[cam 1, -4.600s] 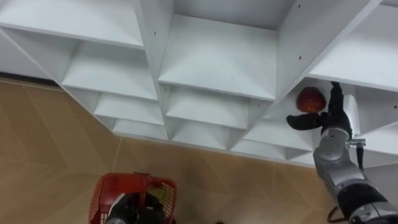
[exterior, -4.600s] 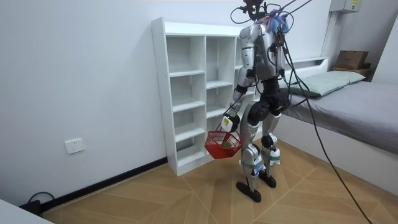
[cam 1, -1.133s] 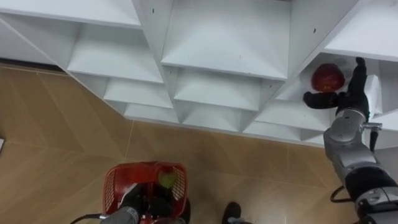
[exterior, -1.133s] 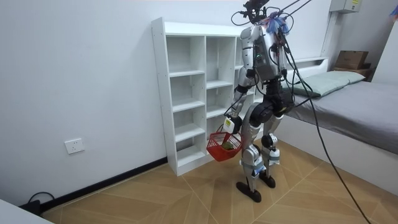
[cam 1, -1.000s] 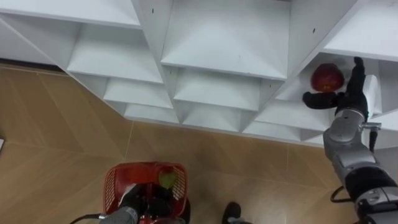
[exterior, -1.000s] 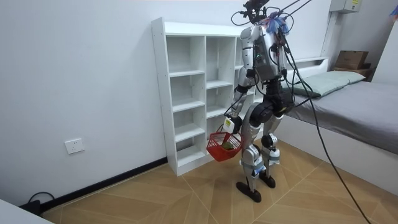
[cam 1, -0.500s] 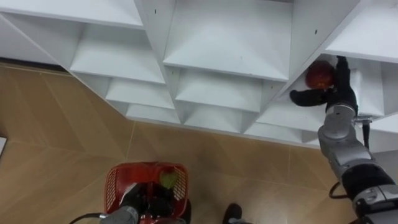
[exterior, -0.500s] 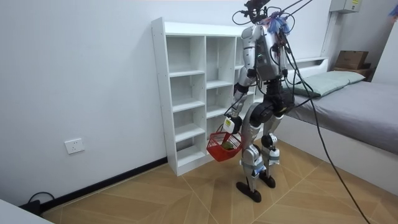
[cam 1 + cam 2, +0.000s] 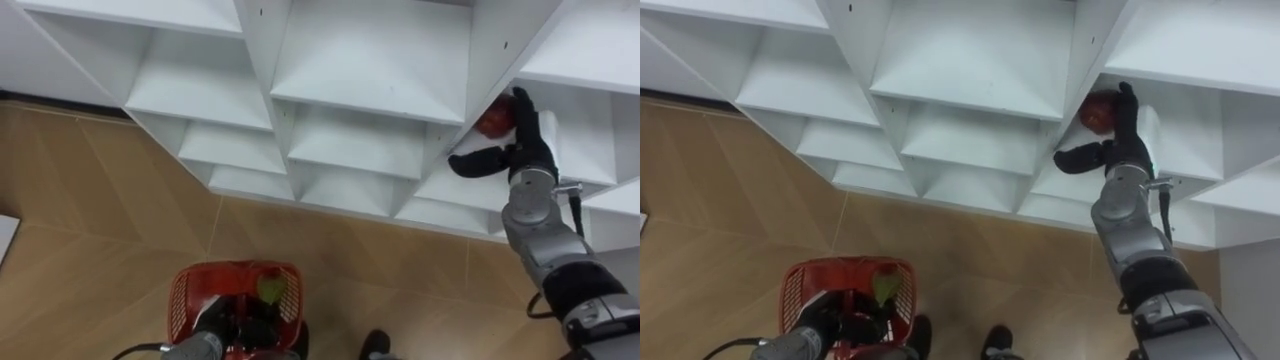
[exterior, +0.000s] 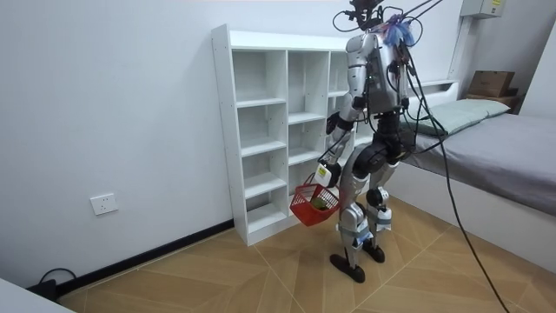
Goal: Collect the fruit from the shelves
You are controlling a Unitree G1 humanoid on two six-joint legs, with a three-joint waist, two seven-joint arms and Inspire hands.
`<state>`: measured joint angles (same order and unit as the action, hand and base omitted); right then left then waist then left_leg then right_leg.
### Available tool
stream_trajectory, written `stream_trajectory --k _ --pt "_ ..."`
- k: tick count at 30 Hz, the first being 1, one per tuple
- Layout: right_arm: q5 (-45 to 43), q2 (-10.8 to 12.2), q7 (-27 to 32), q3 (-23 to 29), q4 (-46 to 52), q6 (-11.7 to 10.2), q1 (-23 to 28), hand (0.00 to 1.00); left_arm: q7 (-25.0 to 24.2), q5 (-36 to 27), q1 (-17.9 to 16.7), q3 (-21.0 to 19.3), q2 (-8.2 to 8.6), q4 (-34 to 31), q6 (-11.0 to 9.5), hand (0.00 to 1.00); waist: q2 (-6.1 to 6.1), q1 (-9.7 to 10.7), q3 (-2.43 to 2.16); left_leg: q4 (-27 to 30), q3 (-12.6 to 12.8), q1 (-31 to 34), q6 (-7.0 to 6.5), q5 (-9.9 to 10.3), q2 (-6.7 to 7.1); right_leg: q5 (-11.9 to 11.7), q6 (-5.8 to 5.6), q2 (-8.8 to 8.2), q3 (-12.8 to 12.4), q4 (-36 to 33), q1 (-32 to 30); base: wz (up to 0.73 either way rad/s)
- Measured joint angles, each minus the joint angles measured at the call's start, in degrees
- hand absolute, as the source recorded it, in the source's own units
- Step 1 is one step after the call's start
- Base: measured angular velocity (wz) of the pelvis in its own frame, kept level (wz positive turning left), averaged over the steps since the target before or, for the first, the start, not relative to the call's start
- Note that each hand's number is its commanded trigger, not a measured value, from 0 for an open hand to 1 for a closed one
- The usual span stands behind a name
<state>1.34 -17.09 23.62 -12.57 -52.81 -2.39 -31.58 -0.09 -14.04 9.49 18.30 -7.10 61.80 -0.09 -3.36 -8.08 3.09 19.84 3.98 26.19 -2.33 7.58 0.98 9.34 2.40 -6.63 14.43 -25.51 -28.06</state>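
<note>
Before the white closet (image 9: pixel 370 70), left eye view: the right hand (image 9: pixel 522 150) rises from the lower right on a lifted forearm. Its fingers are straight and point upward, its thumb is spread wide to the left, and it grips nothing. A red apple (image 9: pixel 493 120) sits at the front of a shelf in the right-hand column, just left of the fingers and above the thumb; whether it touches them cannot be told. At the bottom edge the left hand (image 9: pixel 215 330) is curled round the handle of a red basket (image 9: pixel 180 295). The basket carries a green fruit (image 9: pixel 268 289) and hangs over the wood floor (image 9: pixel 90 230)

Right eye view: the right hand stands with fingers apart at the mouth of the compartment, the apple tucked against the divider beside it. The basket is low at the left

Room view: the robot stands upright facing the closet's right half, with a bed (image 10: pixel 495 139) behind it on the room view's right. The basket hangs at thigh height by the lower shelves. A socket (image 10: pixel 103 204) is set low in the white wall (image 10: pixel 113 96)
</note>
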Motion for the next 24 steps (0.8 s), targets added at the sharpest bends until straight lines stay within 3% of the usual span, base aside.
stream_trajectory --k 24 --pt "-1.69 0.05 0.67 0.43 -0.09 0.52 -0.28 1.0 1.13 -0.06 -0.24 -0.05 0.14 0.03 -0.04 1.0 -0.27 0.42 -0.13 -0.06 0.45 0.03 0.06 -0.1 -0.09 -0.05 0.06 0.11 -0.01 0.73 -0.02 0.0"
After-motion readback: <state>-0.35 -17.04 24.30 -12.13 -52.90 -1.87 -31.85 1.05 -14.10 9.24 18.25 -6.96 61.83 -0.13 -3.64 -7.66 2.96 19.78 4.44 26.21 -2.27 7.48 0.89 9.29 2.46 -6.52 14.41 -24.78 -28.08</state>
